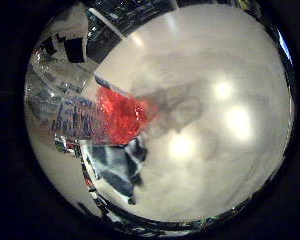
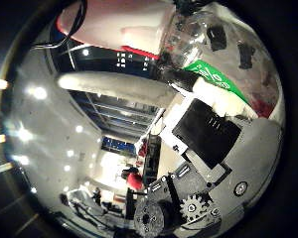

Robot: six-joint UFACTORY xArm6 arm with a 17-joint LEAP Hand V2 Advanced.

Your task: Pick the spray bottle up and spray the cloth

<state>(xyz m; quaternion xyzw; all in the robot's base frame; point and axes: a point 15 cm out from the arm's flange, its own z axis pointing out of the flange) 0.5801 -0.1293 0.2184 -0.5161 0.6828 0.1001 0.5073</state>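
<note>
In the little finger side palm view a spray bottle (image 1: 118, 116) with a red translucent part and a blue and white labelled body stands by the edge of a white table (image 1: 225, 150). A dark blue-grey cloth (image 1: 122, 166) lies crumpled on the table right beside it. My right hand (image 2: 204, 149) shows in the thumb side palm view as black, white and geared parts. A clear plastic piece with a green label (image 2: 211, 73) sits close to the hand. That view looks mostly up at the ceiling.
Bright glare spots lie on the white tabletop (image 1: 228, 95). Shelves and clutter (image 1: 60, 70) stand beyond the table edge behind the bottle. The thumb side palm view shows ceiling lights (image 2: 30, 94) and a white beam (image 2: 109, 84).
</note>
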